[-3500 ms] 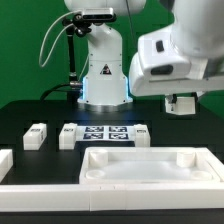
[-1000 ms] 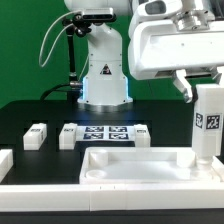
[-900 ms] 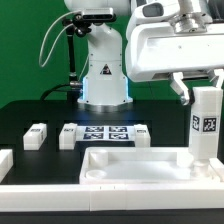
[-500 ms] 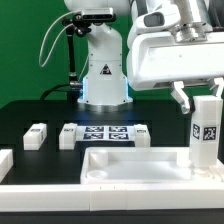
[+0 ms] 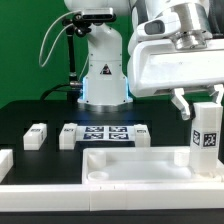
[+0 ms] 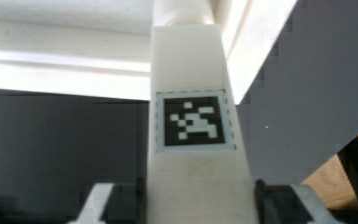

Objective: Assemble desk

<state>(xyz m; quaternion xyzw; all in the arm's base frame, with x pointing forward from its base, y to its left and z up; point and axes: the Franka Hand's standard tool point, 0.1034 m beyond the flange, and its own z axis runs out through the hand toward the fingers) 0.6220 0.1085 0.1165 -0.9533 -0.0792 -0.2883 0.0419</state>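
Your hand (image 5: 202, 102) is closed on the top of a white square leg post (image 5: 205, 162), with the black-and-white tag (image 5: 208, 139) facing the exterior view. The post stands upright, long axis vertical, at the right corner of the rimmed white desk slab (image 5: 120, 178) on the black table (image 5: 30, 112).

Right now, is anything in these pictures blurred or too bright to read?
Exterior view: the leg and its tag are sharp, the desk top evenly lit; wrist view: the leg runs down the middle of the frame, slightly soft, tag readable, bright background washed out.
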